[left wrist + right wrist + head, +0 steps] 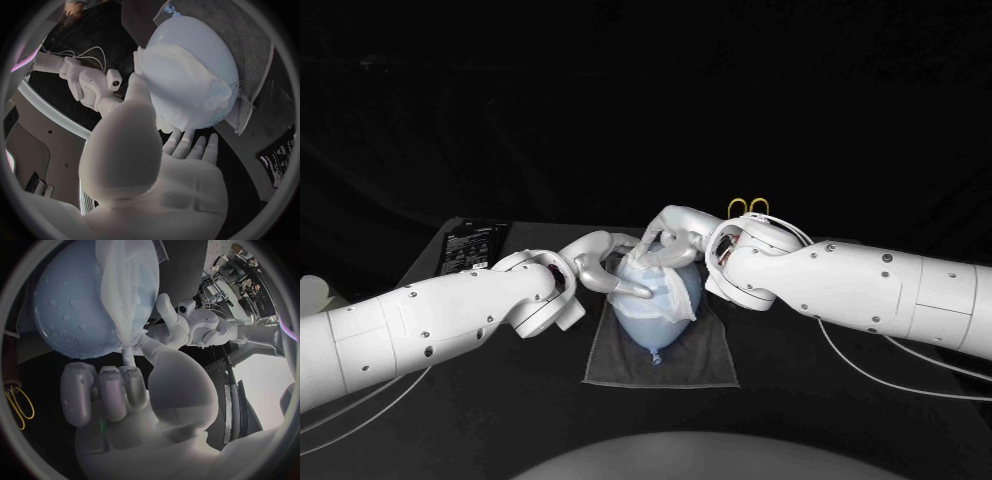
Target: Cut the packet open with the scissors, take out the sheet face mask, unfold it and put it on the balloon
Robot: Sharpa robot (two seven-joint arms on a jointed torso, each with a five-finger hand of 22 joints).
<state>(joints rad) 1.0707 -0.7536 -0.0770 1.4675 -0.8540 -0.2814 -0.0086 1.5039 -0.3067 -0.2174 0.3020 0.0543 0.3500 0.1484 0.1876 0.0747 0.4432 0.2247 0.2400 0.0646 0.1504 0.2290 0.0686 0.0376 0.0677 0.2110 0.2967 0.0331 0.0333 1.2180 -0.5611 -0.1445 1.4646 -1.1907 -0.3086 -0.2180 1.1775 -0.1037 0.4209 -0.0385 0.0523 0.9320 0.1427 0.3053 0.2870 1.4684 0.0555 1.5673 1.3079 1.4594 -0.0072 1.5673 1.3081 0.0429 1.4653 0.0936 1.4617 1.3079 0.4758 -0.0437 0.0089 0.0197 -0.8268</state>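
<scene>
Balloon: you have the pale blue balloon (646, 320) lying on a dark cloth (661, 368) at the middle of the black table (877, 425), between the two hands, with its knot toward the robot.
Mask: the white sheet face mask (181, 85) is draped, wrinkled, over part of the balloon. One end is drawn out into a narrow strip.
Left hand: your left hand (156, 175) holds nothing. Its fingers (187, 144) are spread with the tips against the balloon, and the thumb lies over the mask.
Right hand: your right hand (119, 410) sits at the balloon's far end with most fingers curled in. The mask's strip runs down to one fingertip, and you cannot tell whether it is pinched there.
Scissors: the yellow-handled scissors (747, 205) lie just behind the right wrist, untouched.
Packet: the black packet (466, 245) lies left of the cloth, apart from it.
</scene>
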